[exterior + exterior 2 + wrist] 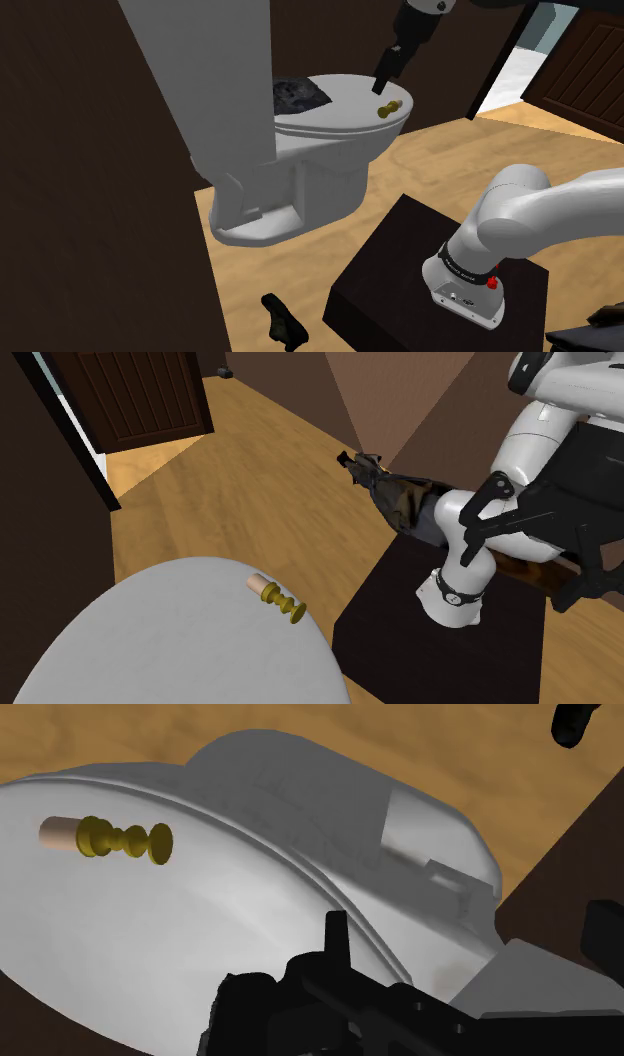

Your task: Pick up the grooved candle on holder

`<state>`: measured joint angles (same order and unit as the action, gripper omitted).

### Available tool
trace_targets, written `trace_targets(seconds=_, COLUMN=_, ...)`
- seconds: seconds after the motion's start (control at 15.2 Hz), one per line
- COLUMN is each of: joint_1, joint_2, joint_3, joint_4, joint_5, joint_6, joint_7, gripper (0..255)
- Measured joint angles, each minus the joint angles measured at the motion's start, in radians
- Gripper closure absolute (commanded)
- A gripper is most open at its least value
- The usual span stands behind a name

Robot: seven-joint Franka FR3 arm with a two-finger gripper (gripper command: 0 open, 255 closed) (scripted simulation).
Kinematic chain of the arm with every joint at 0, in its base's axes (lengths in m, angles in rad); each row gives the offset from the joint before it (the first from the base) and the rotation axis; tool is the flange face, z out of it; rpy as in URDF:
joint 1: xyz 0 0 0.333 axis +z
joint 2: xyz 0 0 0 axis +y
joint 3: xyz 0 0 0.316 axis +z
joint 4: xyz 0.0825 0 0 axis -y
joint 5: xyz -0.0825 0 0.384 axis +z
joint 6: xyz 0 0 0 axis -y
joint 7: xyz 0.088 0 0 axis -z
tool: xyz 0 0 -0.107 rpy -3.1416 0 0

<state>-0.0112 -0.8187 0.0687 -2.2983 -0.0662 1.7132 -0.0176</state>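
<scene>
The grooved candle on holder (388, 108) lies on its side near the front rim of a white toilet's closed lid (335, 110). It is a short tan candle in a gold ribbed holder (278, 597). My black gripper (381, 84) hangs well above the lid, slightly behind the candle in the shoulder view, and touches nothing. Nothing is between its fingers and they appear open. In the wrist view the candle (110, 839) rests on the lid (220, 944), well off to one side of the hand.
A dark lumpy object (300, 95) sits at the back of the lid by the white tank (200, 70). Dark brown walls flank the toilet. A black object (282, 322) lies on the wood floor beside my dark stand (400, 270). A brown door (150, 392) stands open.
</scene>
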Motion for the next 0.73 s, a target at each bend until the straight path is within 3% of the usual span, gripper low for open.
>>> trace_targets(seconds=0.2, joint_1=-0.001, joint_2=-0.002, joint_3=-0.03, joint_4=-0.016, joint_5=-0.013, joint_6=0.016, joint_7=-0.039, gripper=0)
trace_targets(seconds=0.73, joint_1=-0.013, joint_2=0.011, joint_3=-0.246, joint_4=-0.104, joint_5=-0.104, joint_6=0.135, joint_7=-0.315, gripper=0)
